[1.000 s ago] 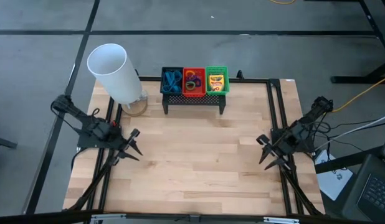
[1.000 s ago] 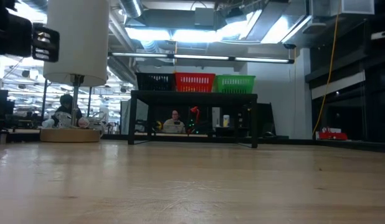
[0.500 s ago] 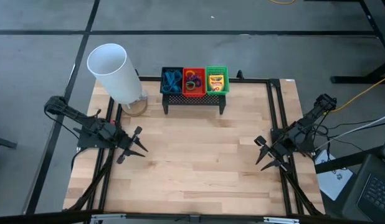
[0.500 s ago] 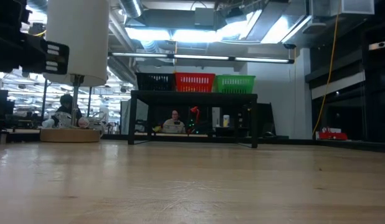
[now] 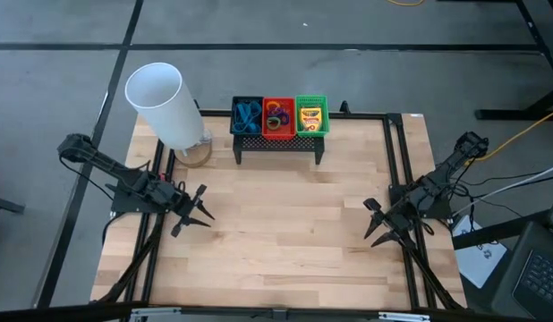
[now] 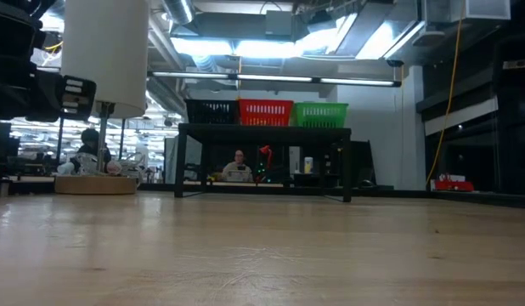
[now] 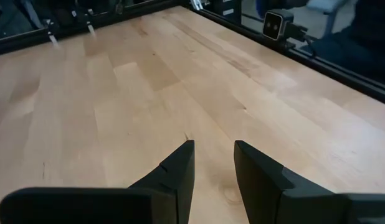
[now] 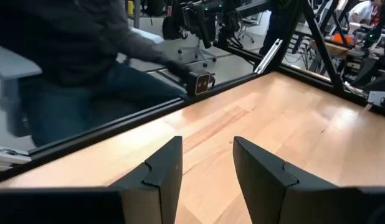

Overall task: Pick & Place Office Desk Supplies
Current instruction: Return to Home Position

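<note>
Well apart from the white cylinder (image 5: 160, 103) and black stand (image 5: 276, 143), left hand (image 5: 203, 207) and right hand (image 5: 369, 221) hover released.

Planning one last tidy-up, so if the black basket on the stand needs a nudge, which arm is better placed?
Left, probably. The black basket sits at the stand's left end, on the side of the left gripper, which is open and empty. The right gripper, also open, is nearer the green basket.

R tool (image 8: 208, 144) spread, wood table (image 8: 292, 118), seated person (image 8: 68, 43)
</note>
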Controlling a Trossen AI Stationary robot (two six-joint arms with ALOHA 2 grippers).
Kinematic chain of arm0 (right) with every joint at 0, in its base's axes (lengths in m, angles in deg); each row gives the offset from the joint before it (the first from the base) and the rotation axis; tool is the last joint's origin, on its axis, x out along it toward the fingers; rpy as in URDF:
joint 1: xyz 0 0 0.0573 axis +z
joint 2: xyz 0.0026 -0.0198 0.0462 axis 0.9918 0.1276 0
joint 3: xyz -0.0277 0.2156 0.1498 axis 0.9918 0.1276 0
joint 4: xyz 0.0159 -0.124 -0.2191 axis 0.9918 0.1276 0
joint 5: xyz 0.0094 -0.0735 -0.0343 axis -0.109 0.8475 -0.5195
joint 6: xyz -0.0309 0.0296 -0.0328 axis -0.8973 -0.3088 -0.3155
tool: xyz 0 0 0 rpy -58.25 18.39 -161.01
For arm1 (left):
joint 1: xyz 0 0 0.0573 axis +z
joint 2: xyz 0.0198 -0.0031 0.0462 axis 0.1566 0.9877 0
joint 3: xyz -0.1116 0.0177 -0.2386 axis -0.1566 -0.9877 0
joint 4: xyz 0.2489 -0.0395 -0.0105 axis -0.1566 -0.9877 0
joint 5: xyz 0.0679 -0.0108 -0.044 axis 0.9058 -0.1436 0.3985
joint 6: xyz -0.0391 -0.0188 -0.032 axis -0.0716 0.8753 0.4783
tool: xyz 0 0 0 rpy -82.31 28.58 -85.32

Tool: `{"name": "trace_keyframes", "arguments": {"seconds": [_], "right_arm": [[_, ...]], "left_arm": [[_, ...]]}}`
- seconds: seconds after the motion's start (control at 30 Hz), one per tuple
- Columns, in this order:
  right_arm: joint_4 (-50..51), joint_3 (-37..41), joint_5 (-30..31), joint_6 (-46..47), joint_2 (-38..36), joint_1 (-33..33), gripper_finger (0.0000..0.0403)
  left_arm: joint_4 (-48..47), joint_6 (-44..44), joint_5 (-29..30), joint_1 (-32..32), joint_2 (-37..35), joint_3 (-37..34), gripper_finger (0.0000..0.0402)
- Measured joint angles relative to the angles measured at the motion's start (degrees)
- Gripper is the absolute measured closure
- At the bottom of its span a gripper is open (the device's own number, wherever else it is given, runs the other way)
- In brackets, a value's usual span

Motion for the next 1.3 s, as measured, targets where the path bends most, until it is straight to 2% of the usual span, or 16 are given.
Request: {"name": "trace_keyframes", "arguments": {"seconds": [1.3], "right_arm": [[0.0,0.0,0.0,0.3,0.0,0.0,0.0259]], "left_arm": [[1.5,0.0,0.2,0.0,0.0,0.0,0.0290]]}}
